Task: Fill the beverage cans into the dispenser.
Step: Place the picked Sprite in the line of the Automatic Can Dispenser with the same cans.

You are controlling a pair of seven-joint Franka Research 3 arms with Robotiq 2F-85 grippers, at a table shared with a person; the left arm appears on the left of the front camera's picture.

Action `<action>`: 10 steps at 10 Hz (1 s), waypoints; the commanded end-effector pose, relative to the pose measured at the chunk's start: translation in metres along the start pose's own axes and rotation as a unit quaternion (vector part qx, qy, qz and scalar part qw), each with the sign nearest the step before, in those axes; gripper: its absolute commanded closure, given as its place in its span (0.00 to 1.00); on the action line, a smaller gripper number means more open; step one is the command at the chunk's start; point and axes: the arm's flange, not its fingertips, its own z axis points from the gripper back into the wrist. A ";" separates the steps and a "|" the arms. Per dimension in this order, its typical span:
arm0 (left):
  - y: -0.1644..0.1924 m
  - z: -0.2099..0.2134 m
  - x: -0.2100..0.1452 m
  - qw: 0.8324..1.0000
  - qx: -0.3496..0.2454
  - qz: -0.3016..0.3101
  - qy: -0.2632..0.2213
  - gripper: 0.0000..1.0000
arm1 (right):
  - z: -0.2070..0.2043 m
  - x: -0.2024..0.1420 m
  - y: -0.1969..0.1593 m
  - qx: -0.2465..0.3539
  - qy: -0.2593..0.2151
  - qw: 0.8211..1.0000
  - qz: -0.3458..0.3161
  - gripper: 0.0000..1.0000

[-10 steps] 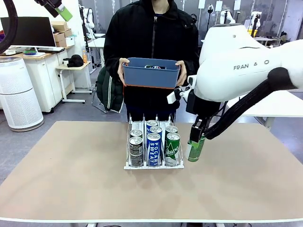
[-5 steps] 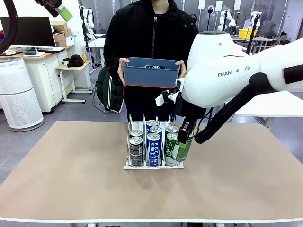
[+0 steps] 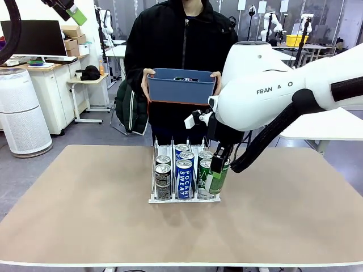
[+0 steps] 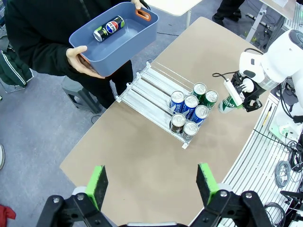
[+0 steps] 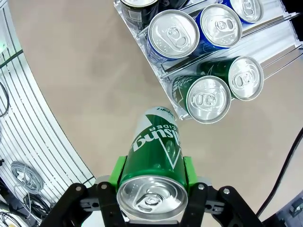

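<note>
The dispenser (image 3: 154, 199) stands mid-table with several beverage cans in it: dark ones (image 3: 163, 177) in the left lane, blue ones (image 3: 184, 178) in the middle, green ones (image 3: 204, 170) on the right. My right gripper (image 3: 220, 170) is shut on a tilted green can (image 3: 218, 180) just beside the rack's front right corner. In the right wrist view this green can (image 5: 157, 156) sits between the green pads (image 5: 118, 171), close to the rack's two green cans (image 5: 208, 99). My left gripper (image 4: 151, 187) hangs open high above the table, far from the dispenser (image 4: 144, 87).
Across the table a person holds a blue tub (image 3: 181, 88) at chest height; a dark can (image 4: 109, 28) lies in the tub (image 4: 135, 33). The tan tabletop (image 3: 85, 209) is bare to the left, right and front of the rack.
My right gripper carried the green can leftward from just right of the rack to the dispenser's front right corner. The person and the tub stayed still.
</note>
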 end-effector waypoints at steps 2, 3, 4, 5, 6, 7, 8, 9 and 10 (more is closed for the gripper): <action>0.000 0.001 -0.001 1.000 0.000 0.005 0.000 0.00 | -0.013 0.007 -0.005 0.006 0.002 1.000 -0.007 0.42; 0.000 0.001 -0.001 1.000 0.000 0.005 0.000 0.00 | -0.018 0.014 -0.014 0.007 0.000 1.000 -0.002 0.42; 0.000 0.001 -0.001 1.000 0.000 0.005 0.000 0.00 | -0.020 0.020 -0.018 0.005 -0.006 1.000 -0.004 0.42; 0.000 0.001 -0.001 1.000 0.000 0.005 0.000 0.00 | -0.023 0.028 -0.021 0.004 -0.013 1.000 -0.009 0.42; 0.000 0.001 -0.001 1.000 0.000 0.005 0.000 0.00 | -0.023 0.031 -0.029 0.008 -0.020 1.000 -0.010 0.42; 0.000 0.001 -0.001 1.000 0.000 0.005 0.000 0.00 | -0.028 0.037 -0.037 -0.007 -0.025 0.999 -0.023 0.42; 0.000 0.001 -0.001 1.000 0.000 0.005 0.000 0.00 | -0.034 0.044 -0.040 -0.017 -0.029 0.999 -0.037 0.42; 0.000 0.001 -0.001 1.000 0.000 0.005 0.000 0.00 | -0.037 0.046 -0.044 -0.027 -0.028 0.998 -0.041 0.42; 0.000 0.001 -0.001 1.000 0.000 0.005 0.000 0.00 | -0.039 0.048 -0.049 -0.037 -0.026 0.998 -0.043 0.42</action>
